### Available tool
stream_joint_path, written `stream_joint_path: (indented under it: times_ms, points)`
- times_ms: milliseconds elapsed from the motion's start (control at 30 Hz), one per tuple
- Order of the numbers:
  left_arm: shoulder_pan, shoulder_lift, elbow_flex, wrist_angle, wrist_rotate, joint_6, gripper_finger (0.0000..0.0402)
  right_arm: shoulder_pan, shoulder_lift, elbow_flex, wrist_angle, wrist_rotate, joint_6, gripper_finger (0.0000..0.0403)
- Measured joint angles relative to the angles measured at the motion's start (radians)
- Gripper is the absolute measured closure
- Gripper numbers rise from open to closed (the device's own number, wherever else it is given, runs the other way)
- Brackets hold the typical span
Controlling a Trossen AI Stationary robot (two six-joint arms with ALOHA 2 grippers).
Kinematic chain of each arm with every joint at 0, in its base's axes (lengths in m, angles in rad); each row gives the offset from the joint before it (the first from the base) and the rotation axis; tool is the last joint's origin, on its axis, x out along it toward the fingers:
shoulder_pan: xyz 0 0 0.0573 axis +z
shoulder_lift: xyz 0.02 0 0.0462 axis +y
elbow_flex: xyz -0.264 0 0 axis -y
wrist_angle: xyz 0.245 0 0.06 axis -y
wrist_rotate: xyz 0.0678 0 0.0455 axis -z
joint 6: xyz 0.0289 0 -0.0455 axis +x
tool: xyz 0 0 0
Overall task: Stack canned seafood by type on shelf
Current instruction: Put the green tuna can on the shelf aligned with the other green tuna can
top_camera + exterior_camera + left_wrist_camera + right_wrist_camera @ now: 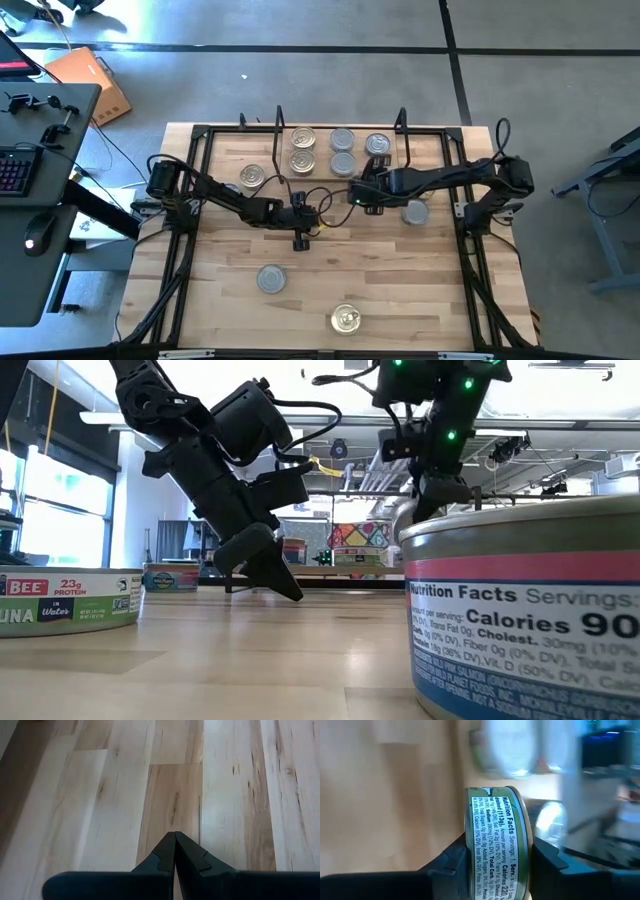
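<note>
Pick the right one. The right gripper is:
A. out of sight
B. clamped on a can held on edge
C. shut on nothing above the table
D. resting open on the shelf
B: the right wrist view shows the right gripper with its fingers either side of a can turned on edge.

- A robotics lab or workshop, not a home.
- The wooden table (pixel 400 290) sits in a black frame (pixel 185 250) with two robot arms bolted to it.
- The floor (pixel 300 70) is bare grey concrete with dark seams.
- Beside the table stands a desk (pixel 40 200) with a keyboard (pixel 14 170) and a mouse (pixel 30 243).
- A cardboard box (pixel 95 85) lies on the floor, and cables (pixel 110 150) trail near it.
- The low view shows an open ceiling with strip lights (pixel 570 365), large windows (pixel 40 490) and cluttered benches far behind.
</note>
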Motion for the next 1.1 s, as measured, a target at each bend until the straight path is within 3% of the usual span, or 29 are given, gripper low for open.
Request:
stream_joint_path:
  times_ms: [200,467,700,933,1100]
  points:
    - [0.000,0.000,0.000,0.000,0.000,0.000,0.0401,-0.030,0.000,-0.058,0.037,0.141,0.083,0.0278]
    - [0.000,0.000,0.000,0.000,0.000,0.000,0.0401,-0.067,-0.001,-0.193,0.260,0.160,-0.008,0.0278]
    - [0.000,0.000,0.000,0.002,0.000,0.000,0.0401,-0.069,-0.005,-0.202,0.278,0.126,-0.032,0.0278]
    - [0.000,0.000,0.000,-0.001,0.000,0.000,0.0401,-0.070,0.001,-0.206,0.270,0.021,-0.029,0.0170]
    - [0.000,-0.001,0.000,-0.001,0.000,0.000,0.0401,-0.075,0.000,-0.206,0.268,0.002,-0.031,0.0153]
